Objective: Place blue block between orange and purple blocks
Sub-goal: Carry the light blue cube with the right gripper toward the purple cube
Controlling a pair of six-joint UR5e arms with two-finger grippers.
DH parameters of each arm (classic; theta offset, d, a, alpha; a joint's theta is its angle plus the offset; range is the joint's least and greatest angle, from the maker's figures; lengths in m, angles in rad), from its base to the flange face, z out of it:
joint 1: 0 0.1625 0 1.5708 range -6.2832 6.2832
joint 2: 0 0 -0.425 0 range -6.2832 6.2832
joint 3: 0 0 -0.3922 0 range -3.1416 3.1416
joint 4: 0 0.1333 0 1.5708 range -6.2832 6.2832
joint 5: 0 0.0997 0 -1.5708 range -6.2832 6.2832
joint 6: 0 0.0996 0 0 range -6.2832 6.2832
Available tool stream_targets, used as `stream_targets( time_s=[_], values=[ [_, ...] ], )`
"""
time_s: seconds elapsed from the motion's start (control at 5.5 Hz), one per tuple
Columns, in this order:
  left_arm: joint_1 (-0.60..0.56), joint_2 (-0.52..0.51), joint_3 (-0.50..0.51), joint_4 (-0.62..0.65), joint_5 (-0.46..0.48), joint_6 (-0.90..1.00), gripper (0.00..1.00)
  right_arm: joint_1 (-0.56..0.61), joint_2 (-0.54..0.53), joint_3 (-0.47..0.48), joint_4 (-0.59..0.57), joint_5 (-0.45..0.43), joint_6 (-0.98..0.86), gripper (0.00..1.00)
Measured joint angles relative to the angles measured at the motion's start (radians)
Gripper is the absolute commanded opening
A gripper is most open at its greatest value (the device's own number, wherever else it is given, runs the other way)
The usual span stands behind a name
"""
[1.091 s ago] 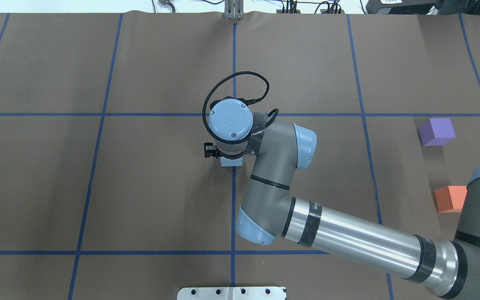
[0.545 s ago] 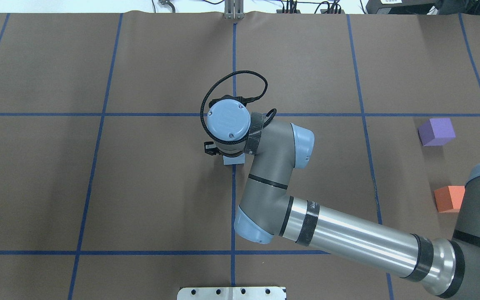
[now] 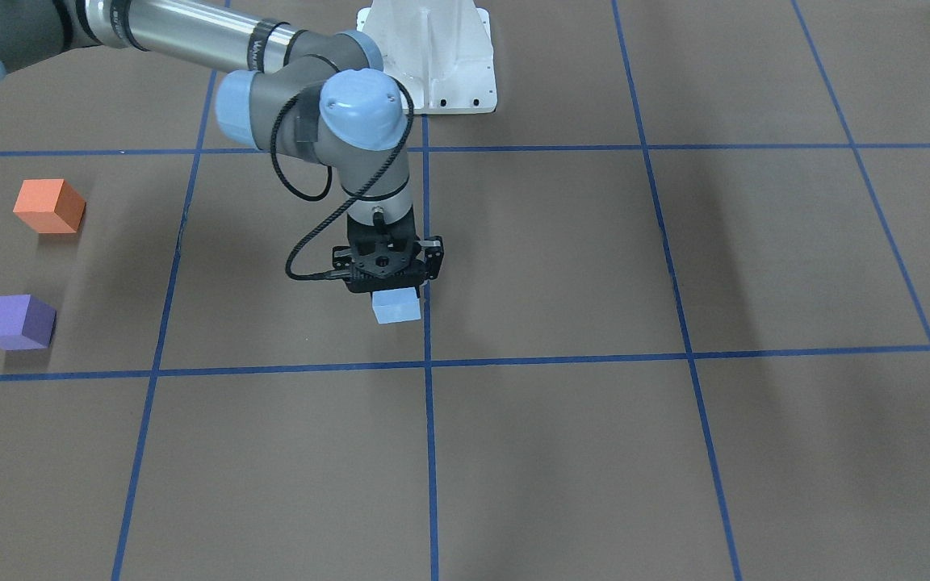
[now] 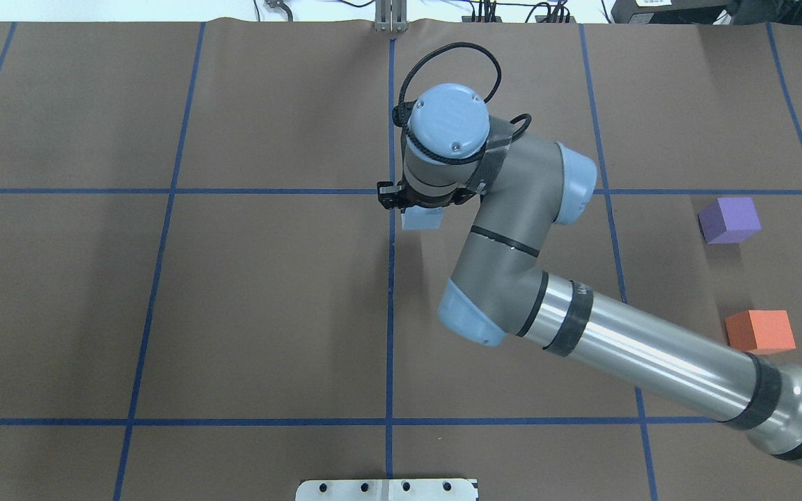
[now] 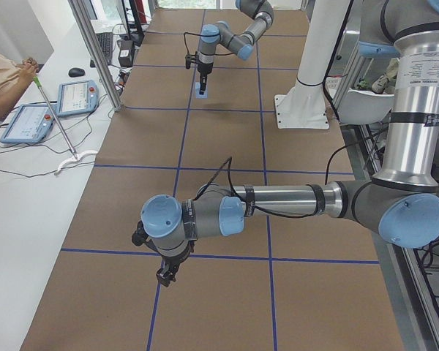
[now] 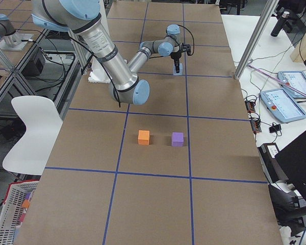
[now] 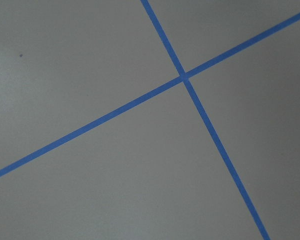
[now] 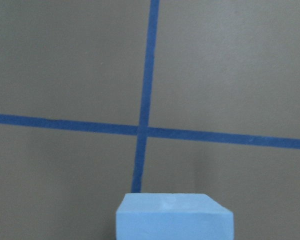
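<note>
Carry step, I judge: my right gripper (image 3: pixel 395 292) is clamping blue block (image 3: pixel 396 307) from above, seemingly lifted off table (image 3: pixel 675 452), near centre gridline. Orange block (image 3: pixel 48 206) and purple block (image 3: pixel 16 322) are sitting far to my right, gap between looking barely wider than block. Next move is needing sideways travel, then straight lowering, nudging neither. Route is looking bare. Left gripper (image 5: pixel 166 276) is idling well apart; cannot tell its opening.

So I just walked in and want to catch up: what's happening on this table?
The right gripper is shut on the blue block near the middle of the table, apparently holding it just above the surface. The orange block and purple block sit apart on the robot's right side, and the gap between them is unfilled. The left gripper hangs high over another stretch of table, away from the blocks.
</note>
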Motion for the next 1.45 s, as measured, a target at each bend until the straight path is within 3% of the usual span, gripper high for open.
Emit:
stream_targets(
  time_s=[0.36, 0.91, 1.09, 1.45],
  values=[
    [0.027, 0.006, -0.019, -0.142, 0.003, -0.311, 1.00, 0.168, -0.167, 0.231, -0.133, 0.143, -0.210, 0.00],
    [0.094, 0.015, -0.020, -0.267, 0.006, -0.425, 1.00, 0.352, -0.494, 0.351, -0.126, 0.240, -0.503, 0.11],
    [0.098, 0.022, -0.021, -0.281, 0.005, -0.423, 1.00, 0.385, -0.637, 0.359, -0.025, 0.247, -0.539, 0.25],
    [0.102, 0.040, -0.020, -0.329, 0.003, -0.423, 1.00, 0.394, -0.857, 0.320, 0.274, 0.247, -0.418, 0.36]
  ],
)
